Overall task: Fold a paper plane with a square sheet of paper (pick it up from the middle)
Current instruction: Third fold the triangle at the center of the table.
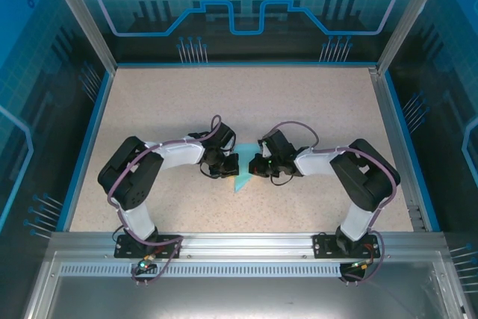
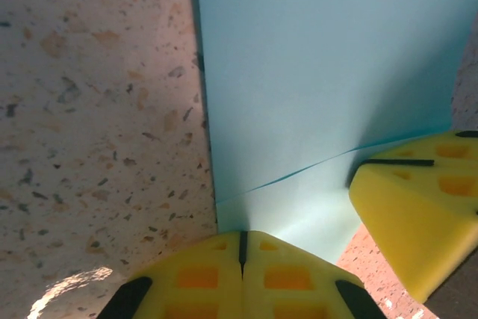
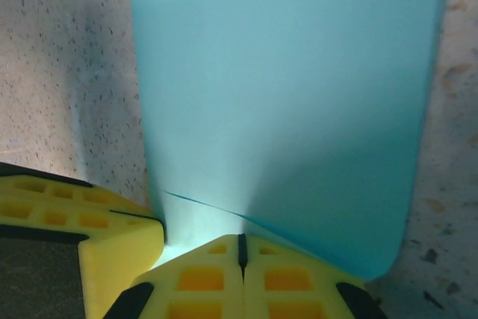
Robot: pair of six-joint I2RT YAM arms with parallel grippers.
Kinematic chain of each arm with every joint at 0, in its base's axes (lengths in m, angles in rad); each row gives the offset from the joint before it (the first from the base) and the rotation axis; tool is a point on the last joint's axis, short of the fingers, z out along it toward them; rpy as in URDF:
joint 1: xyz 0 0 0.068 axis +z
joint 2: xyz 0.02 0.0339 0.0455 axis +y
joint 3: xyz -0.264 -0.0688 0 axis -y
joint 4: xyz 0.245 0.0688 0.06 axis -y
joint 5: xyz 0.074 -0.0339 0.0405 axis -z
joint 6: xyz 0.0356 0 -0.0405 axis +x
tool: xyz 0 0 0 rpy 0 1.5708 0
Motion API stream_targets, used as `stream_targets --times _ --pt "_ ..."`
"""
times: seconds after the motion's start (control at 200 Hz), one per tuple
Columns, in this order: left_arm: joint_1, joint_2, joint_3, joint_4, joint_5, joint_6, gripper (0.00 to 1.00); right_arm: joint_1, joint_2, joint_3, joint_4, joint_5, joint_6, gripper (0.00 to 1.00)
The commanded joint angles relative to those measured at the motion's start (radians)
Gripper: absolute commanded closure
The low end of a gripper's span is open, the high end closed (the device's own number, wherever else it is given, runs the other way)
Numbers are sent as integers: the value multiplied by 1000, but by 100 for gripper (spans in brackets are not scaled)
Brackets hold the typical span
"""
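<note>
The light blue square sheet of paper (image 1: 242,179) lies folded on the speckled table between the two arms, with a pointed end toward the near edge. In the left wrist view the paper (image 2: 321,72) shows a flap edge running across it. My left gripper (image 2: 242,233) is shut, and its tips meet the paper's near edge. My right gripper (image 3: 241,237) is also shut, tips down at the paper (image 3: 284,95) beside a flap edge. From above, the left gripper (image 1: 230,166) and right gripper (image 1: 255,166) face each other closely across the sheet. Nothing shows between either pair of fingers.
The table (image 1: 164,102) is fenced by a blue rim and metal posts. In the left wrist view the other arm's yellow fingers (image 2: 418,214) sit just to the right. The right wrist view has the left arm's fingers (image 3: 82,237) close on its left.
</note>
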Motion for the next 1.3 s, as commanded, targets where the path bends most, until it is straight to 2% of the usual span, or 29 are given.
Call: stream_targets --times 0.0,0.2,0.38,0.56,0.83,1.085,1.296 --pt "4 71 -45 -122 -166 16 100 -41 27 -7 -9 28 50 97" --pt "3 72 -56 -116 -167 17 100 -115 -25 -84 -20 101 129 97" --pt "3 75 -55 -104 -161 12 100 -112 -136 -102 -46 155 145 97" --pt "4 80 -63 -82 -154 -10 100 5 -224 -105 -41 137 171 97" --pt "3 92 -76 -51 -136 -29 100 185 -168 -147 155 97 303 97" --pt "3 87 -87 -42 -134 -33 100 217 -84 -147 259 77 333 97" --pt "4 87 -90 -42 -132 -37 100 225 -30 -138 269 61 336 97"
